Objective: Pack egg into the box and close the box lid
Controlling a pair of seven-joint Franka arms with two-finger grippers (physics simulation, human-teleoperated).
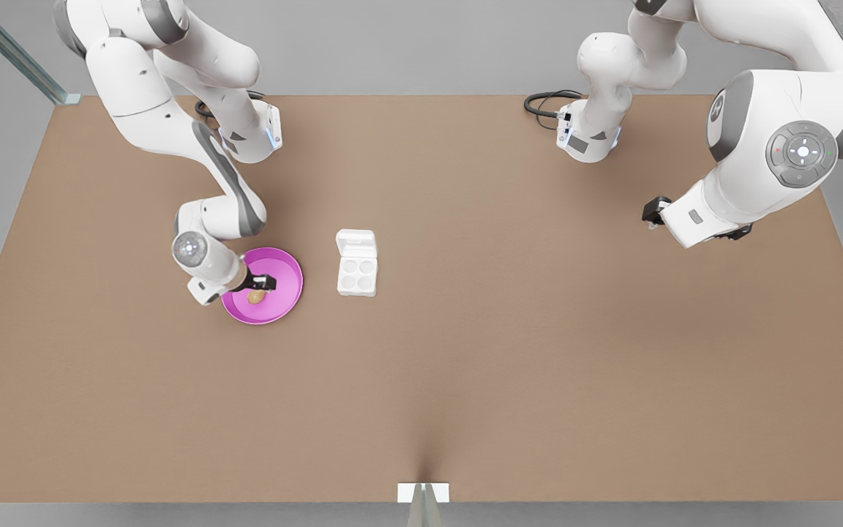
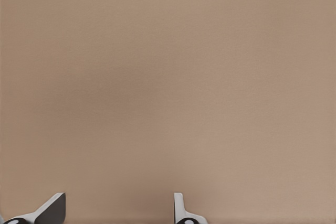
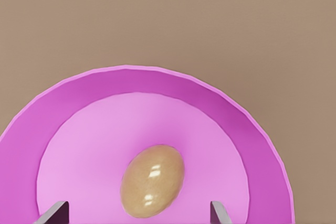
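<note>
The tan egg (image 1: 256, 296) (image 3: 153, 180) lies in the middle of a round pink plate (image 1: 288, 268) (image 3: 157, 80). My right gripper (image 1: 261, 283) (image 3: 137, 214) hangs just above the egg, open, with one finger on each side of it and neither touching it. The white box (image 1: 357, 276) sits on the table to the front view's right of the plate, its four cups showing. The box lid (image 1: 356, 242) is folded back flat behind it. My left gripper (image 1: 654, 212) (image 2: 116, 211) waits open over bare table at the front view's far right.
The brown table (image 1: 509, 351) stretches wide around the plate and the box. Both arm bases (image 1: 588, 139) stand at its far edge, each with black cables beside it. A small white bracket (image 1: 422, 492) sits at the near edge.
</note>
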